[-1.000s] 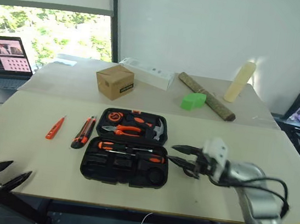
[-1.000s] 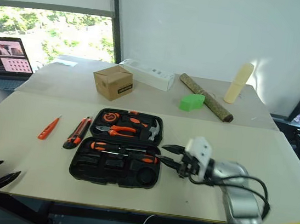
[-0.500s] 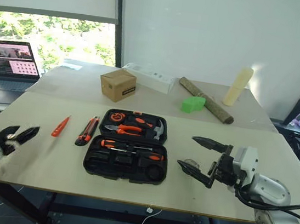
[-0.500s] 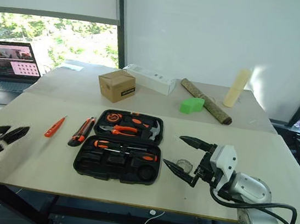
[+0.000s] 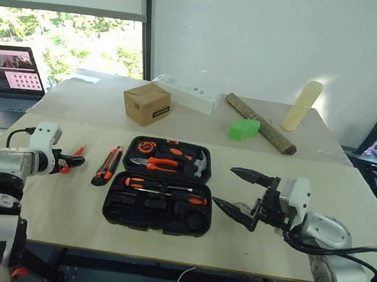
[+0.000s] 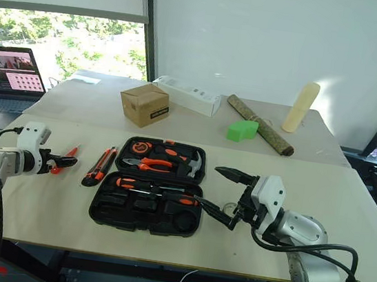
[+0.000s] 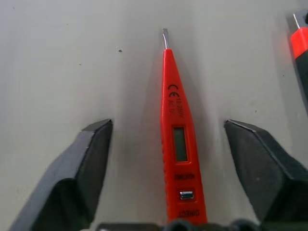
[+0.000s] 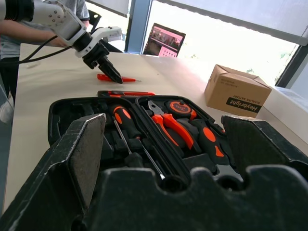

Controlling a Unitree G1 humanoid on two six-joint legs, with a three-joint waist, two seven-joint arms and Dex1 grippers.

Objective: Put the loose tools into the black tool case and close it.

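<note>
Daylight from the window falls across a pale desk (image 5: 42, 198) with the black tool case (image 5: 159, 194) lying open in the middle, its slots already holding pliers, a hammer and screwdrivers. Left of the case, well apart from it, lies the small all-orange screwdriver (image 7: 178, 139), and the left gripper (image 5: 72, 161) is right over it, fingers (image 7: 77, 178) spread with the handle lying between them, neither pad touching. Nearer the case, just beside its left edge, rests the orange-black utility knife (image 5: 106, 165).

For a clean pick I would judge the fingers should settle low, straddling the thick part of the handle near its little window, then close squarely so the slim body does not roll or skid out. Keeping clear of the knife matters less here, since it sits off to one side.

Right of the case, the right gripper (image 6: 224, 196) hangs above the desk with its fingers (image 8: 84, 154) wide apart and nothing in them, pointing back toward the case. It looks best kept there, out of the way.
</note>
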